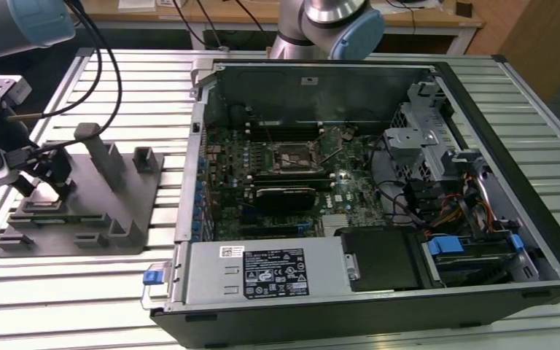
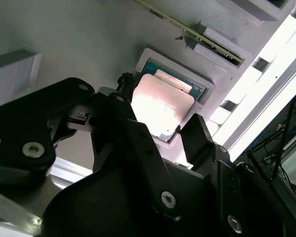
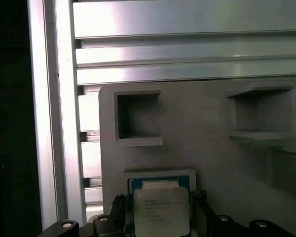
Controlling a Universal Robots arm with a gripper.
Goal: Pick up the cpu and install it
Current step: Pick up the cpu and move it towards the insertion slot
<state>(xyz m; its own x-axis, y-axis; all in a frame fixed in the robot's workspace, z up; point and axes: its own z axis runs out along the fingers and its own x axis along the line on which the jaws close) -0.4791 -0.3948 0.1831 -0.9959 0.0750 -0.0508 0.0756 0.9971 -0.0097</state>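
Observation:
The cpu, a flat square chip with a pale silvery top, sits between my gripper's two black fingers in both wrist views. My gripper is open around it, one finger at one edge and the other finger at the opposite edge. The chip sits in a shallow square pocket of the grey plastic tray. In the exterior view my gripper stands over that tray at the exterior view's left. The dark metal-framed socket lies on the motherboard inside the open computer case.
The open computer case takes up the middle and the exterior view's right, with a black block below the socket, cables and a drive cage. Upright posts rise from the tray near my gripper. Everything rests on a slatted aluminium table.

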